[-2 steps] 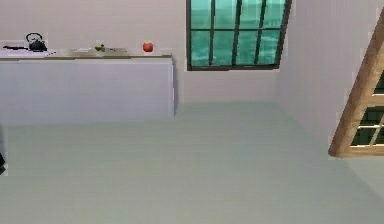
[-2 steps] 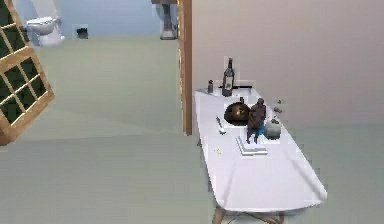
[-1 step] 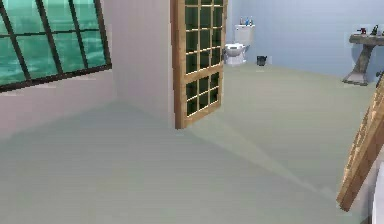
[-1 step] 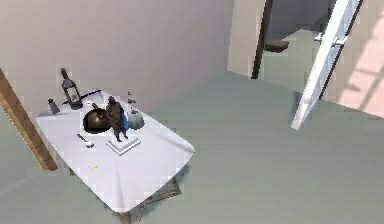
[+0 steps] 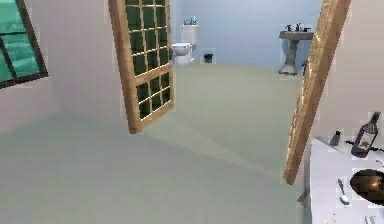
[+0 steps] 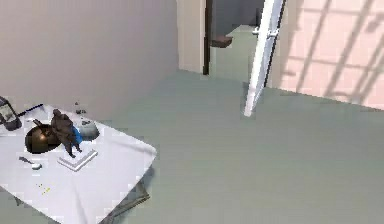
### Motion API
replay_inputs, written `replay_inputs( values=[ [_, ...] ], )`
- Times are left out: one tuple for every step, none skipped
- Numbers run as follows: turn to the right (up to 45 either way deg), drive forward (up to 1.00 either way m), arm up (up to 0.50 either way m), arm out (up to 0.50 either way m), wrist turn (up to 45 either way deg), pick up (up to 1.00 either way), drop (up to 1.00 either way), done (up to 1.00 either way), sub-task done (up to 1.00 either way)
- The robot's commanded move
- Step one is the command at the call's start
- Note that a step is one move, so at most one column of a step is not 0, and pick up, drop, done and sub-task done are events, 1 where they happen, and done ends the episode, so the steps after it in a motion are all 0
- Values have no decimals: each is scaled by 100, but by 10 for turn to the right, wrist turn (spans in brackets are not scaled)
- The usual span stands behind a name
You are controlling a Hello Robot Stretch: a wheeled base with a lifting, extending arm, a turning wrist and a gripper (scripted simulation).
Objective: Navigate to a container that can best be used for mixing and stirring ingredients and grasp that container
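Note:
A dark, round bowl (image 5: 368,183) sits on a white table (image 5: 322,172) in the forward view's bottom right corner. The same bowl (image 6: 40,139) appears at the arm side view's lower left. It rests on the white tabletop (image 6: 115,165) near the table's far left part and has a brownish sheen inside.
A dark bottle (image 5: 367,135) and a spoon (image 5: 343,190) flank the bowl. A dark figurine (image 6: 67,128) on a white base and a small grey dish (image 6: 89,129) stand beside it. A glass-paned wooden door (image 5: 145,60) stands ajar before a bathroom with a toilet (image 5: 184,48). Bare floor spreads around the table.

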Motion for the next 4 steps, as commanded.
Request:
replay_inputs(
  values=[
    [0, 100, 0, 0, 0, 0, 0, 0, 0],
    [30, 0, 0, 0, 0, 0, 0, 0, 0],
    [0, 75, 0, 0, 0, 0, 0, 0, 0],
    [210, 0, 0, 0, 0, 0, 0, 0, 0]
  ],
)
